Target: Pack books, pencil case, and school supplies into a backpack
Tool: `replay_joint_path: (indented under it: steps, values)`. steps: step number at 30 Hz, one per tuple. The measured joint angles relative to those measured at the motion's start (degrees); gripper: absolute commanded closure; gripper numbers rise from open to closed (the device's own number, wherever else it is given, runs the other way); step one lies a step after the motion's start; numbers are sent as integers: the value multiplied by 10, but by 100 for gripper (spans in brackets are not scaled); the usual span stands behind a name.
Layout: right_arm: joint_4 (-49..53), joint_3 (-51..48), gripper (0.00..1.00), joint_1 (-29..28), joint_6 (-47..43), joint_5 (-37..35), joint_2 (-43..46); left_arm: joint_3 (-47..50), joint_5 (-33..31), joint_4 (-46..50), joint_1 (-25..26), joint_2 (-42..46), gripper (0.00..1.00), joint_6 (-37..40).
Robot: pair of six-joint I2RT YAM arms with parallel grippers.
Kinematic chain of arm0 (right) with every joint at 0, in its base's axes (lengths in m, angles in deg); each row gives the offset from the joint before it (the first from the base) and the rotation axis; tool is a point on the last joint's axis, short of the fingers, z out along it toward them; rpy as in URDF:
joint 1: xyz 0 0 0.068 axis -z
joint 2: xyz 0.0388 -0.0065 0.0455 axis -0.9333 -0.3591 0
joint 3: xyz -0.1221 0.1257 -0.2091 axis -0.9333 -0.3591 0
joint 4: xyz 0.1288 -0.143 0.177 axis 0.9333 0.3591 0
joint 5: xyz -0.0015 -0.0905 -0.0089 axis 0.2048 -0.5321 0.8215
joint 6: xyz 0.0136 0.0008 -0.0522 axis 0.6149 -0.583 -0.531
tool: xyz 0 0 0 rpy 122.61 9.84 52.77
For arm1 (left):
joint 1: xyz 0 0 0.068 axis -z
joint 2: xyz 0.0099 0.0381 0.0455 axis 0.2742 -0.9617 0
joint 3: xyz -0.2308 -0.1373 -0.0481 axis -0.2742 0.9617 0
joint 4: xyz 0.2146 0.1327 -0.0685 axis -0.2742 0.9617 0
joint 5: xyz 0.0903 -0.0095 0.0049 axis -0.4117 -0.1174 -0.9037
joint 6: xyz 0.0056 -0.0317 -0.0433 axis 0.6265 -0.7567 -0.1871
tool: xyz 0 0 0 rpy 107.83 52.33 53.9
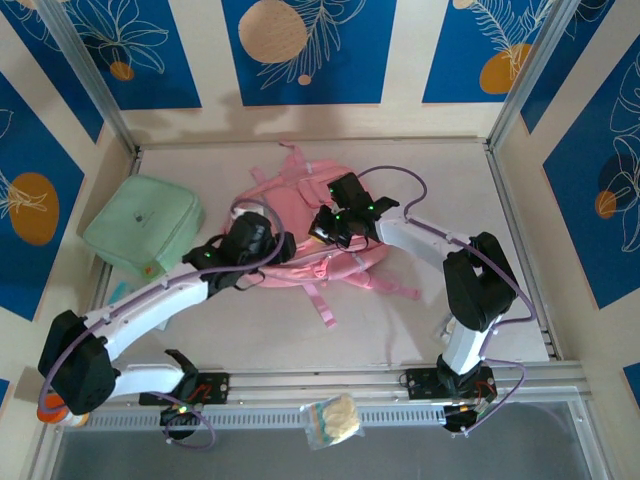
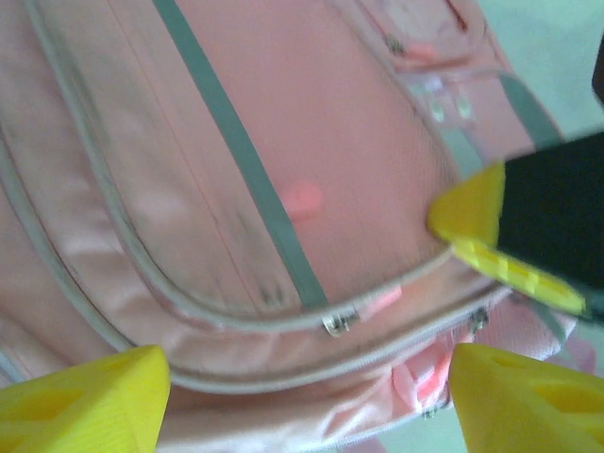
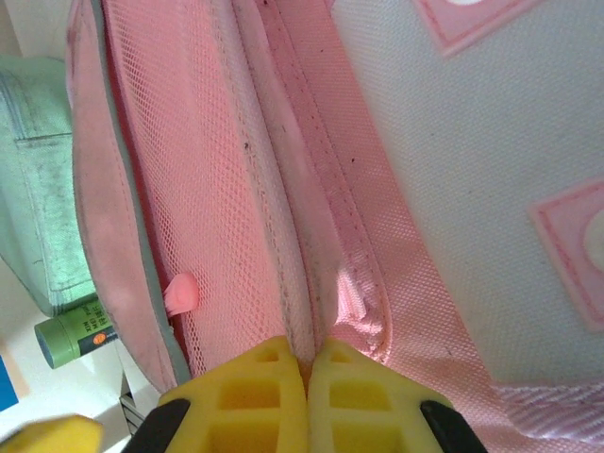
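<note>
Left claw [image 2: 304,404]: I see it spread wide above the backpack [image 1: 296,196].
Right claw [image 3: 307,373]: pinched shut on the backpack's pink seam.

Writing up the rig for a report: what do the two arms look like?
The left arm and right arm share white links, black joints and looping purple cables. End effector fingers are yellow and ribbed.

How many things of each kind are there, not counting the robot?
Pink backpack: 1
Mint-green pouch: 1
Small green tube: 1
Clear packet of pale bits: 1
White jar with orange lid: 1
Total: at least 5
</note>
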Motion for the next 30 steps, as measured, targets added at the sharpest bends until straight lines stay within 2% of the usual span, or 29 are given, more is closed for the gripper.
replay_joint_path:
  steps: [5, 12, 24, 30]
  values:
    - [-4, -1, 100, 0, 16, 1, 0, 0, -64, 13, 52, -39, 12, -15]
    - [-7, -1, 100, 0, 31, 2, 0, -13, -116, 14, 71, -111, 1, -52]
    - [-17, -2, 100, -3, 43, 0, -1, -24, -153, -16, 71, -151, 1, -104]
    - [-17, -2, 100, -5, 43, -3, -1, -5, -153, -103, 71, -150, 1, -102]
